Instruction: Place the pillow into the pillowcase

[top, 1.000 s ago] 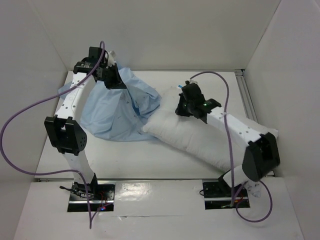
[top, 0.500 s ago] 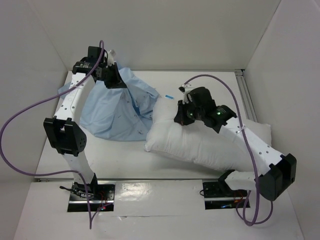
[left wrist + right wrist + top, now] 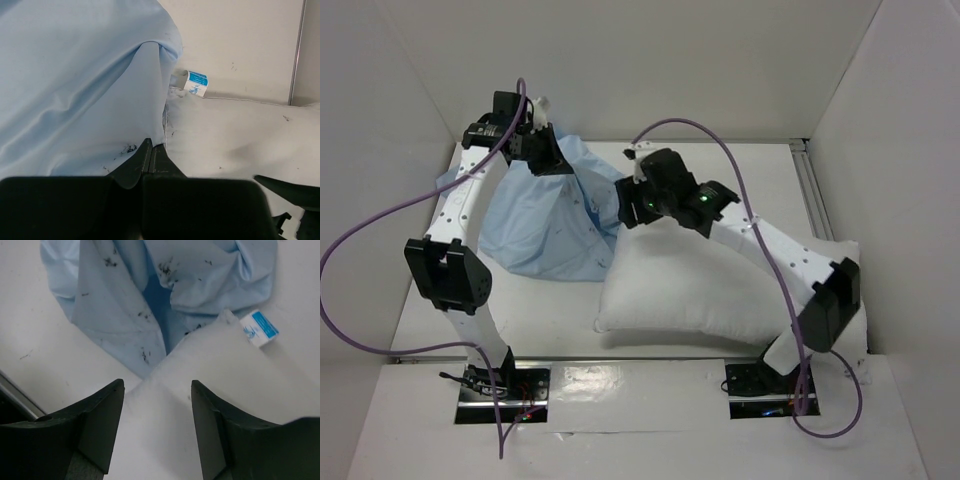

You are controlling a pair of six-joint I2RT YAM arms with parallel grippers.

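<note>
The left fingers [image 3: 150, 156] are pressed tight on a fold of the light blue pillowcase [image 3: 545, 225], holding it raised at the far left of the tabletop [image 3: 550, 320] — the rest of the cloth drapes down and spreads below; the right fingers [image 3: 625, 213] stand apart, gripping nothing, over a corner of the white pillow [image 3: 700, 295]; the pillow lies right of centre, that corner touching the pillowcase's edge — a small blue-and-white label [image 3: 259, 328] sits beside it.
</note>
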